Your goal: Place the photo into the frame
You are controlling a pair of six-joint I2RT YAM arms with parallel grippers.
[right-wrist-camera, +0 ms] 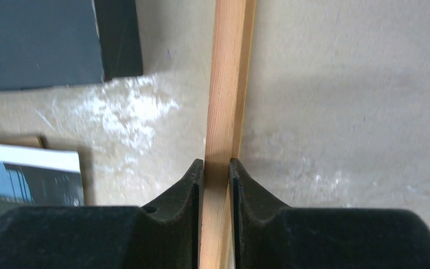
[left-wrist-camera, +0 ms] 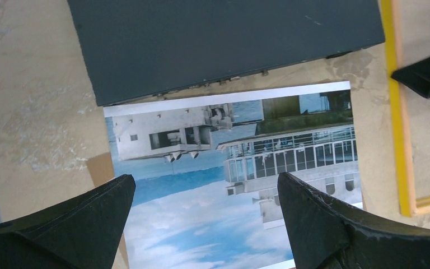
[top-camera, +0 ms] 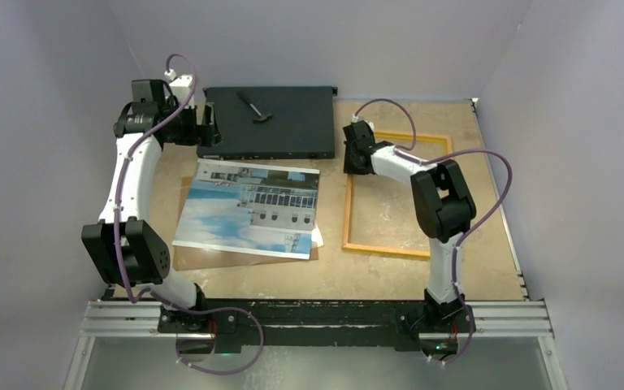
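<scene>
Table: a mottled beige table [top-camera: 374, 280] is seen carrying everything, with both arm bases bolted at its near edge.
Frame: a thin rectangular yellow-orange picture frame [top-camera: 386, 249] is laid flat on the right half of the table. Its long axis is read as running near to far.
Photo: a large rectangular paper photo [top-camera: 248, 207] of a pale building under blue cloudy sky is laid face up, left of centre. It is near the frame's left rail but apart from it. Its long axis runs across the table, slightly skewed, and the sky is turned toward the arms, so the building is seen upside down.
Board: a plain brown backing board [top-camera: 211, 260] is glimpsed under the photo, along much of its near edge.
Box: a flat black rectangular box [top-camera: 292, 134] is set at the far side, just beyond the photo's far edge.
Left end effector: the left end effector [left-wrist-camera: 206, 180] is spread wide and empty, held over the photo's far edge.
Right end effector: the right end effector [right-wrist-camera: 216, 163] is pinched on the frame's left rail near its far corner, pale wood between the fingers.
Key relation: the photo lies left of the gripped rail, and the left arm is the nearer one. The two long axes are judged about a quarter turn apart, so one piece must be turned before the print can go in.
</scene>
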